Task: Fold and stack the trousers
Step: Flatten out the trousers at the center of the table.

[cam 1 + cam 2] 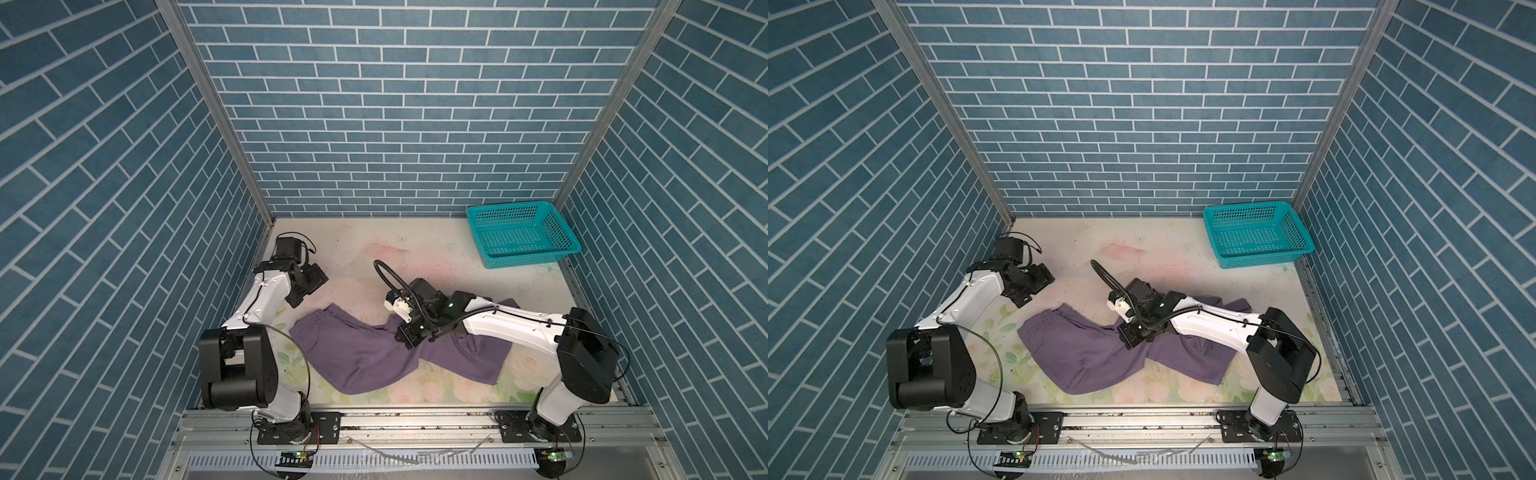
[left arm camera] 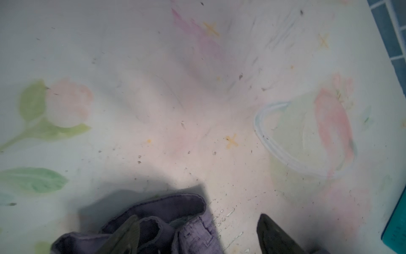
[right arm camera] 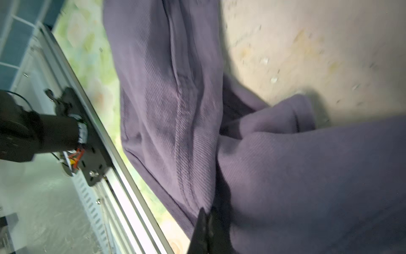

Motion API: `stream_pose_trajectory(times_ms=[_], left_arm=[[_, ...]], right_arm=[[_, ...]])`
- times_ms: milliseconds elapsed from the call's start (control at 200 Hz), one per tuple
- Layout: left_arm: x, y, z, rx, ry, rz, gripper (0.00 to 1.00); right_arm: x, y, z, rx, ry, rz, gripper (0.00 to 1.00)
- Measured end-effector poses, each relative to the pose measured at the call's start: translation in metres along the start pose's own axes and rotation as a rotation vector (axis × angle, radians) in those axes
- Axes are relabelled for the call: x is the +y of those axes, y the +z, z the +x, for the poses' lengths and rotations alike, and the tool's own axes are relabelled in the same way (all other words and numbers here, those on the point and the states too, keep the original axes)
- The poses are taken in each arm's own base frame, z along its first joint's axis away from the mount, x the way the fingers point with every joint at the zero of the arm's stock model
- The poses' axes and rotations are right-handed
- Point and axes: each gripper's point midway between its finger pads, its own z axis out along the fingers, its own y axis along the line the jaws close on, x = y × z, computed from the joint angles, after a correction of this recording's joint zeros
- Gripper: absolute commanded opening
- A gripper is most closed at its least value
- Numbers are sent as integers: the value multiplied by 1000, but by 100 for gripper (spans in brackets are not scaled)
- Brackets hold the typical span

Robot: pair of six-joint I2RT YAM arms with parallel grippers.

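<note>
The muted-purple trousers lie crumpled and twisted across the front middle of the floral table. My right gripper reaches in from the right and is shut on a bunched fold at their twisted middle. In the right wrist view the two fingertips press together against the cloth. My left gripper stands open just beyond the trousers' back left corner. In the left wrist view one finger overlaps the gathered waistband, and the other is over bare table.
A teal perforated basket sits at the back right corner, its edge also in the left wrist view. Blue brick-pattern walls close in three sides. A metal rail with both arm bases runs along the front edge.
</note>
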Motion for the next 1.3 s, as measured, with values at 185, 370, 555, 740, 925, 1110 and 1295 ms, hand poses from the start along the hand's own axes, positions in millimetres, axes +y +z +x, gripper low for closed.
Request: stream_pose_trajectory(times_ms=[185, 370, 555, 740, 925, 1110, 1295], left_arm=[[11, 25, 45, 100, 49, -43, 85], [42, 40, 83, 190, 47, -112, 85], [38, 40, 103, 212, 74, -87, 15], [23, 32, 101, 223, 83, -50, 0], [-40, -36, 41, 51, 146, 95, 0], [-81, -154, -16, -281, 227, 236, 0], [-16, -193, -13, -466, 165, 50, 3]], right_arm=[[-17, -32, -37, -149, 40, 0, 11], [-40, -41, -56, -232, 113, 26, 33], [-46, -42, -62, -253, 133, 33, 60], [-54, -28, -55, -215, 152, 47, 63], [-60, -22, -52, -198, 161, 65, 63], [-64, -20, -61, -211, 157, 85, 69], [-69, -12, -59, -198, 158, 98, 71]])
